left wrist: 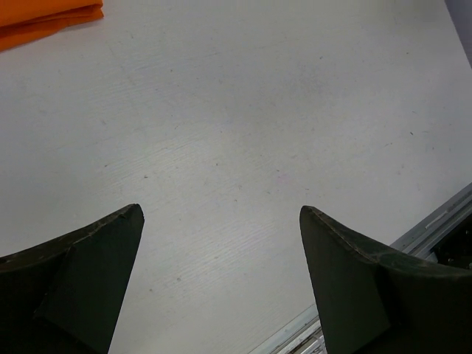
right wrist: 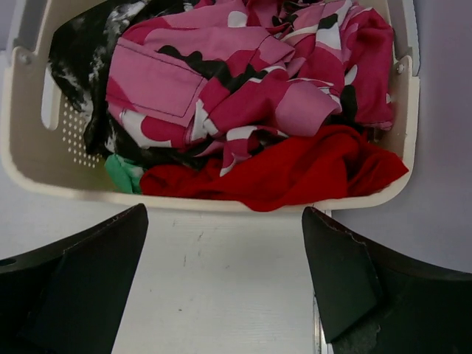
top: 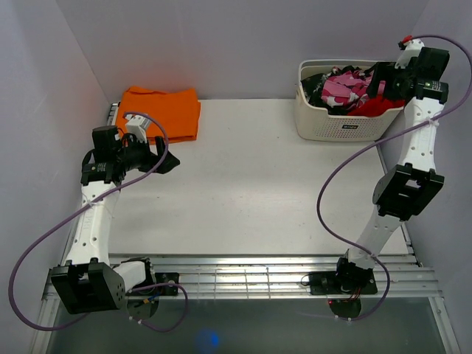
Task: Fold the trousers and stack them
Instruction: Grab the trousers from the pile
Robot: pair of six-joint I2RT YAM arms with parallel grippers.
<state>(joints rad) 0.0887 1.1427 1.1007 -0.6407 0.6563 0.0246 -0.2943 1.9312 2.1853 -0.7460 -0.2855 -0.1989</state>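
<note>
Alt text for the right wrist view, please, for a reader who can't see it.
Pink camouflage trousers lie heaped on top in a cream basket of clothes, above a red garment draped on the near rim, a black-and-white speckled garment and some green cloth. The right gripper, open and empty, hangs over the white table short of the basket.

The left gripper point(left wrist: 220, 214) is seen from its own wrist, with its two dark jaws standing wide apart at the bottom of the view and only the bare white table point(left wrist: 243, 125) between them. A folded orange cloth point(left wrist: 40, 18) lies on the table in the upper left corner, well apart from the gripper. A metal rail point(left wrist: 435, 221) runs along the table edge at the lower right.
</note>
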